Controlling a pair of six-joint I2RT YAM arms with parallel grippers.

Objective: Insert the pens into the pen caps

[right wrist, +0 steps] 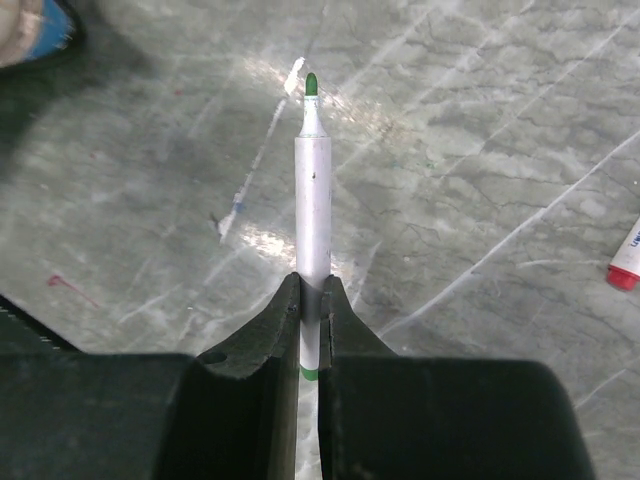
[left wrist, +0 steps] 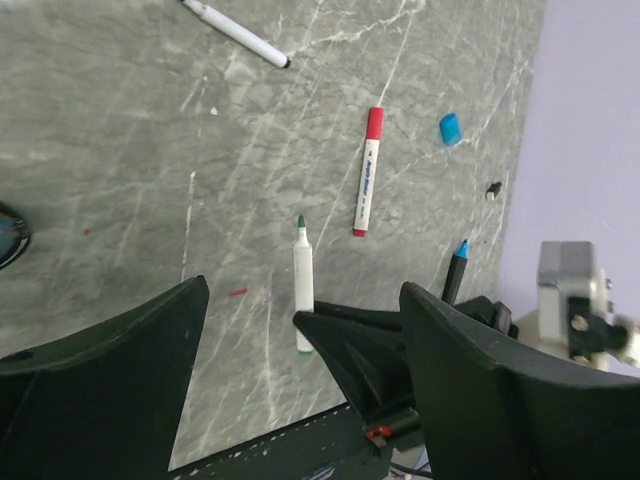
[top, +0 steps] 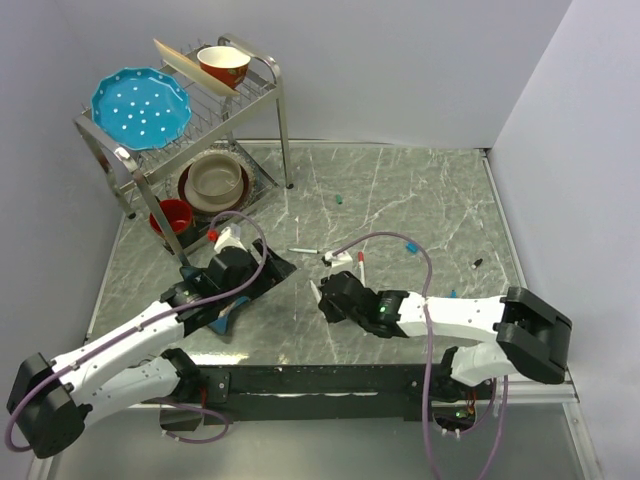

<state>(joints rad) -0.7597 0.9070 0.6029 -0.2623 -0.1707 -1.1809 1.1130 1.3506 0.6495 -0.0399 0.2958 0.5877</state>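
My right gripper point(right wrist: 311, 285) is shut on the rear end of a white pen with a bare green tip point(right wrist: 312, 190), held low near the table's front middle point(top: 322, 292). This pen also shows in the left wrist view point(left wrist: 302, 285), just ahead of my left gripper point(left wrist: 305, 290), which is open and empty point(top: 268, 268). A red-capped white pen point(left wrist: 367, 170) lies beyond it. A black-tipped white pen point(left wrist: 240, 34) and a dark blue-tipped pen point(left wrist: 456, 268) lie uncapped. A blue cap point(left wrist: 450, 128), a black cap point(left wrist: 493, 189) and a green cap point(top: 340, 199) lie loose.
A metal dish rack point(top: 262, 88) stands at the back left with a blue plate point(top: 140, 108) and a bowl point(top: 223, 66); a red cup point(top: 174, 216) and another bowl point(top: 216, 182) sit under it. The table's right edge point(top: 505, 235) meets a wall.
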